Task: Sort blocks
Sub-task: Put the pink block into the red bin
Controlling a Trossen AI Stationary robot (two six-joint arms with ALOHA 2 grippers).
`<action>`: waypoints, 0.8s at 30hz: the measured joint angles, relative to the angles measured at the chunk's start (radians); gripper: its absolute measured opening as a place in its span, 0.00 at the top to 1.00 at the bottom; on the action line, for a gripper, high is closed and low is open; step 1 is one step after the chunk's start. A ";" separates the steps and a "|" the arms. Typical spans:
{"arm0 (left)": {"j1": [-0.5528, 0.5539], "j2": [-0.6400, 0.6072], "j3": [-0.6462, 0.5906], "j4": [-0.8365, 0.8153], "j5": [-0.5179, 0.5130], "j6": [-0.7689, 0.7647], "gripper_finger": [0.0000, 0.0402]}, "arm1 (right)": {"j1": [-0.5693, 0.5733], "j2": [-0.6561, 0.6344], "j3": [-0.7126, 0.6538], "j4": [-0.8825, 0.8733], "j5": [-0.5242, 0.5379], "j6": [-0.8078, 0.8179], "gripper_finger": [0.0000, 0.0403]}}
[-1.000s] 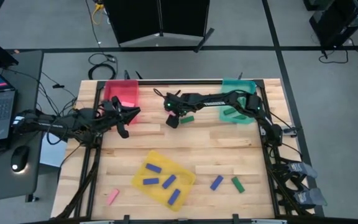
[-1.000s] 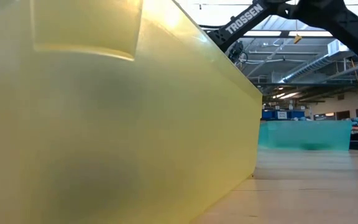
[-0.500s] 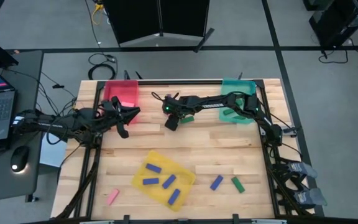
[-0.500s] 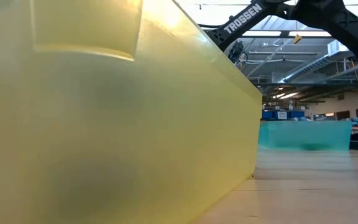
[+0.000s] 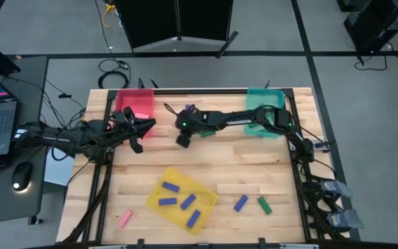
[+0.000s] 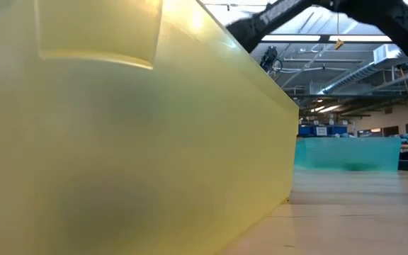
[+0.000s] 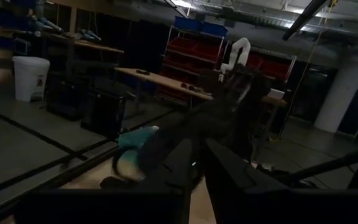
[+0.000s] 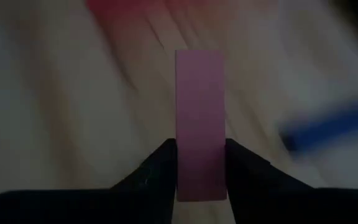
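- The right gripper [image 5: 183, 140] is out over the far half of the table, between the red tray [image 5: 135, 104] and the teal tray [image 5: 264, 111], with its two fingers pinching a pink block [image 8: 200, 124] that stands up between them in the right wrist view.
- From where it hangs, my guess is that this pink block is bound for the red tray, which sits just to one side of it; it has not been let go yet.
- The left gripper [image 5: 138, 131] waits beside the near edge of the red tray. Its fingers are nearly closed.
- Done so far, as far as I can see: the yellow tray [image 5: 182, 200] holds four blue blocks [image 5: 168, 187], and the teal tray has green blocks lying in it.
- In the red tray I can make out a pink block, paler than the tray.
- Left on the bare wood: a pink block [image 5: 124, 218] near the front left corner, a blue block [image 5: 240, 203] and a green block [image 5: 264, 204] side by side toward the front right, and a green block [image 5: 206, 133] just beside the right arm.
- So the sorting looks well along, with roughly five pieces to place, counting the one held.
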 joint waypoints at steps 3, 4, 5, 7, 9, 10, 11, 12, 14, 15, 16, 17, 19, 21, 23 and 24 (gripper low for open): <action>0.000 0.000 0.000 0.010 0.000 -0.001 0.88 | 0.033 -0.013 0.004 0.205 -0.006 0.004 0.71; 0.000 0.000 0.000 0.021 0.000 -0.001 0.88 | 0.039 -0.009 0.003 0.267 -0.007 0.008 0.71; 0.000 0.000 0.000 0.032 0.000 -0.001 0.88 | 0.042 0.000 0.003 0.332 -0.007 0.018 0.71; 0.000 0.000 0.000 0.058 0.000 -0.001 0.88 | 0.042 0.005 0.002 0.432 -0.018 0.047 0.71; 0.000 0.000 0.000 0.092 0.000 -0.001 0.88 | 0.037 0.008 0.002 0.533 -0.018 0.060 0.71; 0.000 0.000 0.000 0.111 0.000 -0.001 0.88 | 0.032 0.012 0.004 0.590 -0.018 0.064 0.71; 0.000 0.000 0.000 0.132 0.000 0.000 0.88 | 0.026 0.014 0.006 0.628 -0.019 0.073 0.71; 0.000 0.000 0.000 0.151 0.000 0.002 0.88 | 0.019 0.016 0.008 0.650 -0.026 0.086 0.71; 0.000 0.000 0.000 0.191 0.000 0.004 0.88 | 0.011 0.033 0.018 0.694 -0.027 0.104 0.71; 0.000 0.000 0.000 0.215 0.000 0.004 0.88 | 0.007 0.045 0.031 0.741 -0.027 0.107 0.71; 0.000 0.000 0.000 0.241 0.000 0.004 0.88 | 0.002 0.051 0.040 0.754 -0.031 0.114 0.71; 0.000 0.000 0.000 0.266 0.005 0.006 0.88 | -0.002 0.068 0.057 0.772 -0.044 0.124 0.71; 0.000 0.000 0.001 0.316 0.030 0.011 0.88 | -0.007 0.119 0.119 0.852 -0.090 0.143 0.71; 0.000 0.000 0.001 0.363 0.056 0.026 0.88 | -0.007 0.184 0.211 0.883 -0.125 0.159 0.71; 0.000 0.000 0.001 0.395 0.081 0.031 0.88 | -0.006 0.257 0.322 0.861 -0.130 0.158 0.71; 0.000 0.000 0.001 0.407 0.086 0.031 0.88 | -0.005 0.291 0.377 0.828 -0.132 0.157 0.71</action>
